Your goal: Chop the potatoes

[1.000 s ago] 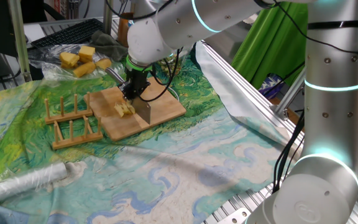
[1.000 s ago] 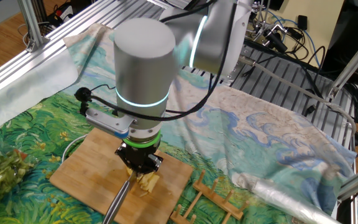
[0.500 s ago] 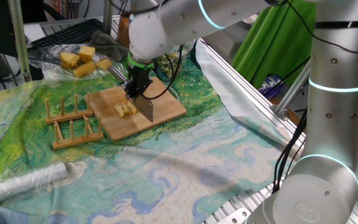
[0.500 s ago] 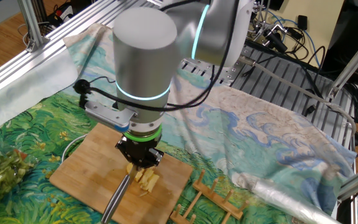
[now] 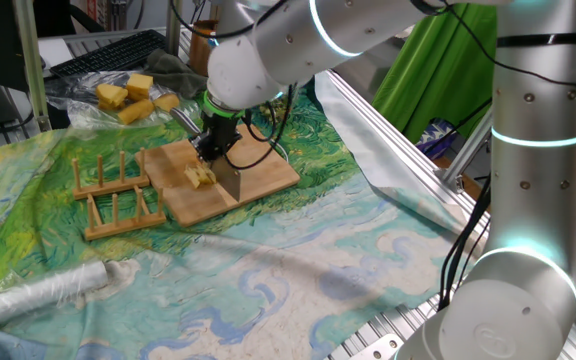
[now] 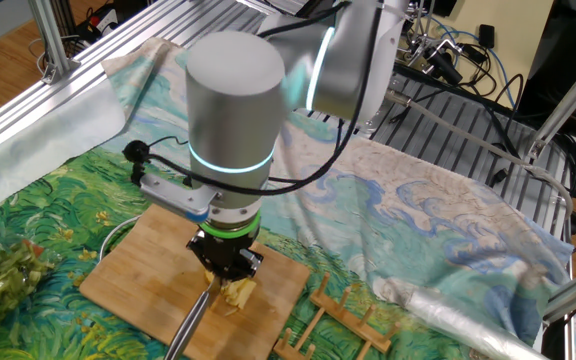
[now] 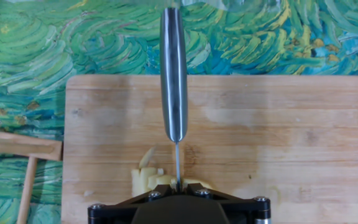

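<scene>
Hand view alone shows knife [image 7: 173,74] edge-on over potatoes [image 7: 151,179], gripper [image 6: 224,268] clamped on knife, board [image 5: 258,178] beneath.

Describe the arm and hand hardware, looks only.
The arm has fat silver-grey cylindrical links with glowing cyan-white rings at the joints, plus a thin green band at the wrist. The hand is small, black and blocky, bolted under a grey flange; screw heads show in the hand view. Black cables loop loosely around the wrist.

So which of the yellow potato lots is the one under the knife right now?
The potatoes on the wooden board, a small pale sliced cluster directly beneath the gripper holding the knife. The deeper-yellow chunks sit off the board, on plastic behind the wooden racks.
</scene>
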You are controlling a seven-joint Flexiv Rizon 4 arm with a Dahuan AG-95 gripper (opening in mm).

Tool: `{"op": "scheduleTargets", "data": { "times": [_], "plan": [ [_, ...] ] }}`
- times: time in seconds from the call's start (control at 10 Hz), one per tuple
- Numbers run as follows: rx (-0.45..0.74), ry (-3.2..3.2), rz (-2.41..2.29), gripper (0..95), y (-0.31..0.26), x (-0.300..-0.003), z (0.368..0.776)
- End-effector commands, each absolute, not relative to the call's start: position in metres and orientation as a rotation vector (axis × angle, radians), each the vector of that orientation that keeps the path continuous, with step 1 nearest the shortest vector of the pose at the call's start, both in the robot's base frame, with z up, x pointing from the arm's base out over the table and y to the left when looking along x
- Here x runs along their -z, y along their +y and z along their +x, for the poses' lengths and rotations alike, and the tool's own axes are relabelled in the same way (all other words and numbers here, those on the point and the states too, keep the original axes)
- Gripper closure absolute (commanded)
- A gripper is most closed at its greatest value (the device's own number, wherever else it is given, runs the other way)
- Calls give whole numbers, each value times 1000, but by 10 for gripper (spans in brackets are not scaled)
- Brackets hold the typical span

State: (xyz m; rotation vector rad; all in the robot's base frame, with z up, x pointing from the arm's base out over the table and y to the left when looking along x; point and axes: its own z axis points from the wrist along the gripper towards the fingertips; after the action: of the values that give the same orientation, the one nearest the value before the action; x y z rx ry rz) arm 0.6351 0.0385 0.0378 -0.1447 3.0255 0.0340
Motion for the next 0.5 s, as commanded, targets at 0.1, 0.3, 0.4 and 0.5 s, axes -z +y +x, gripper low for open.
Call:
{"op": "scheduleTargets", "data": {
  "times": [0.1,0.3,0.4,0.5],
  "plan": [
    [-42,3043,-144,950,39,-24,638],
    [-30,3063,-153,950,37,-32,636],
    [-31,3070,-151,950,36,-39,634],
    [-34,3076,-151,950,36,-43,633]
  ]
}}
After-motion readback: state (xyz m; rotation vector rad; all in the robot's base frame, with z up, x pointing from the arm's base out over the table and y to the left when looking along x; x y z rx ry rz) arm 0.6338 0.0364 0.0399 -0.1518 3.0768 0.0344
